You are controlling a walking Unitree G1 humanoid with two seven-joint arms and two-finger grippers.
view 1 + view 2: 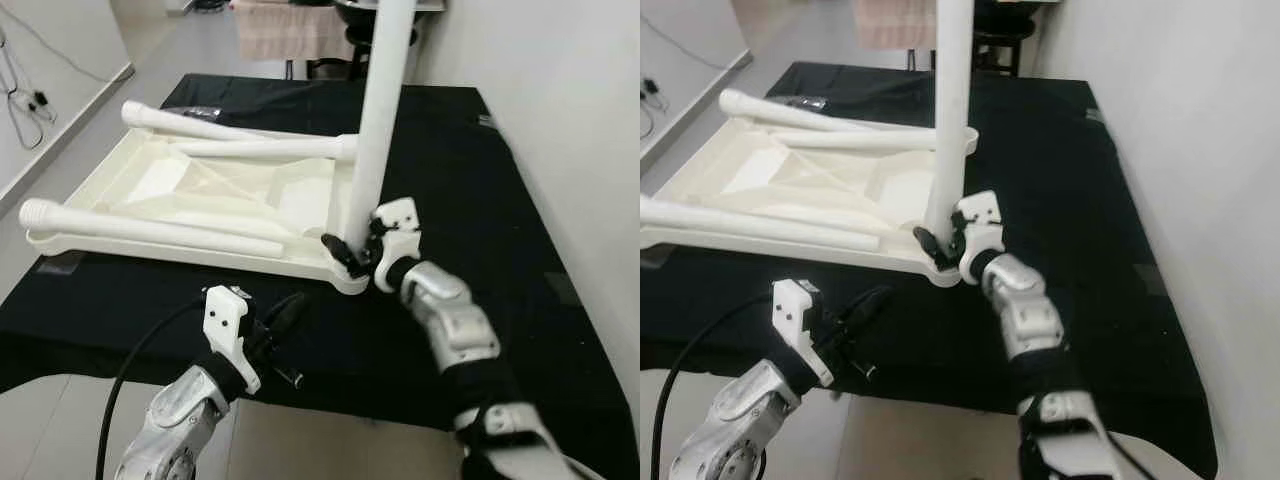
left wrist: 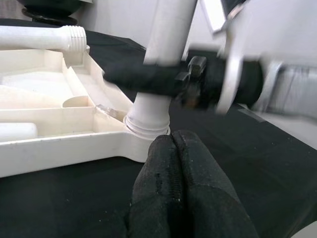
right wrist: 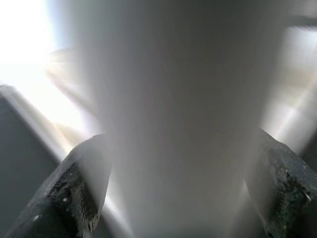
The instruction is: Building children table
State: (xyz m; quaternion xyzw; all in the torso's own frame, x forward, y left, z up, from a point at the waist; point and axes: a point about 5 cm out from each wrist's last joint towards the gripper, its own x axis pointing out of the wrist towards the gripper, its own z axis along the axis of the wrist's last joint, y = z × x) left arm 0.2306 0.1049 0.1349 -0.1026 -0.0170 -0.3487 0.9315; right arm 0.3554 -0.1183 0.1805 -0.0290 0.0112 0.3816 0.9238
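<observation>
1. On the bench covered with a black cloth (image 1: 460, 150) lies an upside-down cream-white plastic children's tabletop (image 1: 190, 195), its ribbed underside facing up.
2. At the near right corner of the tabletop, a long white plastic table leg (image 1: 380, 110) stands upright, tilted slightly, with its lower end seated in the corner socket.
3. The right pincer (image 1: 352, 250) is open around this upright leg just above the socket; the right wrist view shows a black finger (image 3: 74, 198) on each side of the white tube.
4. The silver right arm (image 1: 455, 325) reaches in from the near right edge of the bench.
5. The left pincer (image 1: 285, 315) hovers over the black cloth just in front of the tabletop's near edge, to the left of the upright leg and apart from it.
6. In the left wrist view its two black fingers (image 2: 185, 188) lie pressed together with nothing between them, pointing toward the base of the upright leg.
7. A second white leg with a threaded end (image 1: 150, 228) lies flat along the near side of the tabletop.
8. Two more white legs (image 1: 240, 140) lie across the far side of the tabletop, one with its end near the far left corner.
9. Beyond the far end of the bench, a beige cloth (image 1: 290, 30) hangs.
10. A black cable (image 1: 130, 375) runs along the left arm.
</observation>
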